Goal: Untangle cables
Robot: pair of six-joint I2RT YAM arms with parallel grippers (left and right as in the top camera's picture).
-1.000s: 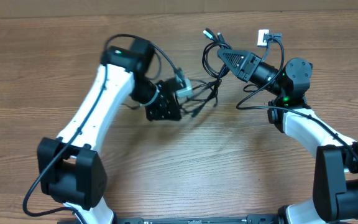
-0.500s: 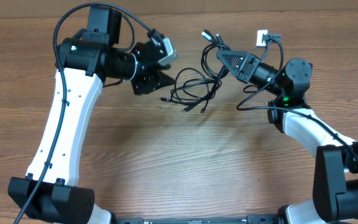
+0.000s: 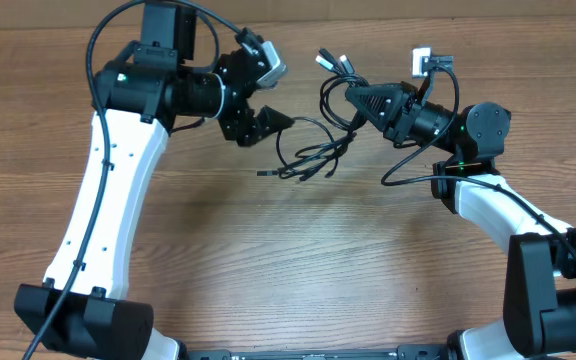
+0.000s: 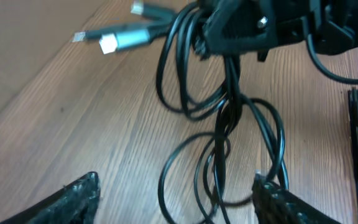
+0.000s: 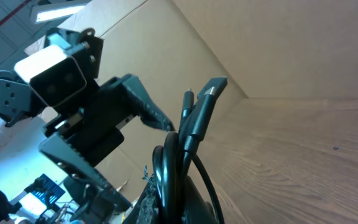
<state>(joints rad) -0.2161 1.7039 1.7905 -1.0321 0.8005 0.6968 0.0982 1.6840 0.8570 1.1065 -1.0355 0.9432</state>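
the right gripper (image 3: 356,98) clamps the cables (image 3: 313,152) near the far edge of the desk (image 3: 268,260), so the left gripper (image 3: 263,122) (jaws wide, empty) should tease one loose loop gently aside.

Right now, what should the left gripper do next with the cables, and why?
Probably lower the open left gripper onto a loose loop of the cables and close. The right gripper is shut on the bundle's other end, so pulling apart could loosen the tangle.
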